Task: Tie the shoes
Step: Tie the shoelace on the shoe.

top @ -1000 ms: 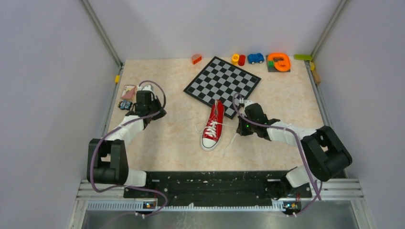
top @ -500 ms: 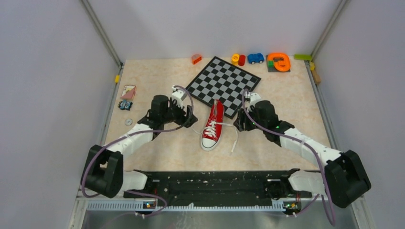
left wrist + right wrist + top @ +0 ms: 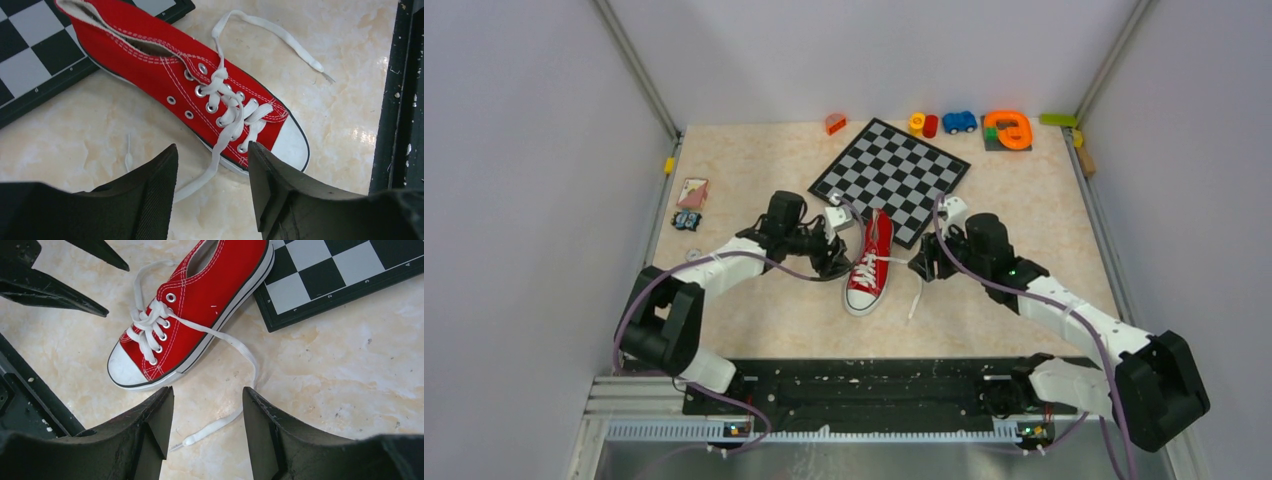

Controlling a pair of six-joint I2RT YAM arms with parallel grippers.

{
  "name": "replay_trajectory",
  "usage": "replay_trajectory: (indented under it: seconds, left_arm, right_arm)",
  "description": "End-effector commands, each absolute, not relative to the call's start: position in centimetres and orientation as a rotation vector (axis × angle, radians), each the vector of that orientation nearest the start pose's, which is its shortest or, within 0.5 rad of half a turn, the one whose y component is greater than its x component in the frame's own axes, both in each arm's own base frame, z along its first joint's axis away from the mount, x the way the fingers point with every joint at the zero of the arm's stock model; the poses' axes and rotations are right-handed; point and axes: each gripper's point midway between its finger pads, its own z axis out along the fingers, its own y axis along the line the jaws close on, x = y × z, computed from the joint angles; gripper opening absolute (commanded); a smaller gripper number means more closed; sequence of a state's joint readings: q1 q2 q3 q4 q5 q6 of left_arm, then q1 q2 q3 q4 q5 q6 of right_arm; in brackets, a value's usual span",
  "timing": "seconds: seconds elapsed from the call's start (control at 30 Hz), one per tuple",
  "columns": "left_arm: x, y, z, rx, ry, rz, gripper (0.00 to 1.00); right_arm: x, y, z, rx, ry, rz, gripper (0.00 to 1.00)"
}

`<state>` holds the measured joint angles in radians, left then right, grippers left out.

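Observation:
The shoes are one red sneaker (image 3: 870, 262) with a white toe cap, its heel resting on the chessboard (image 3: 889, 175) and its toe toward the arms. Its white laces run loose onto the table on both sides. My left gripper (image 3: 832, 258) is open just left of the sneaker (image 3: 150, 55); one lace (image 3: 220, 145) trails down between its fingers without being gripped. My right gripper (image 3: 921, 266) is open just right of the sneaker (image 3: 210, 295). The other lace end (image 3: 215, 427) lies on the table between its fingers, not gripped.
Small toys line the back edge: an orange piece (image 3: 835, 123), yellow and red cylinders (image 3: 923, 125), a blue car (image 3: 959, 122) and an orange ring toy (image 3: 1007, 130). Cards (image 3: 692, 192) lie at the left edge. The black base rail (image 3: 405, 100) runs along the near edge.
The left arm swung in to the sneaker, coming from near the cards; the right one, already beside the sneaker, mainly rose. Both grippers went from shut to open.

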<state>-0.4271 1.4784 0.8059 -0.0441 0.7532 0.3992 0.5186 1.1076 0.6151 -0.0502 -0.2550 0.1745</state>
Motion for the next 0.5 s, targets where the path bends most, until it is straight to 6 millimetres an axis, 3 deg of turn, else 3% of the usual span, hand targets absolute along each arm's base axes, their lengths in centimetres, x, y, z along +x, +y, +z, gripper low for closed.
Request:
replay_trajectory:
  seconds: [0.0,0.17,0.33,0.47]
  left_arm:
    - [27.4,-26.4,10.9,1.395,1.711,-0.940,0.56]
    - [27.1,-27.0,9.9,1.436,1.732,-0.939,0.48]
    - [26.6,-27.6,9.4,1.493,1.722,-0.941,0.48]
    - [27.1,-27.6,9.0,1.478,1.752,-0.918,0.37]
  right_arm:
    - [26.7,21.2,15.0,-0.551,2.007,0.695,0.54]
    - [26.6,21.2,14.3,-0.538,2.028,0.697,0.54]
    - [26.8,21.6,14.4,-0.523,2.006,0.726,0.53]
    - [26.8,21.7,14.4,-0.521,2.004,0.734,0.53]
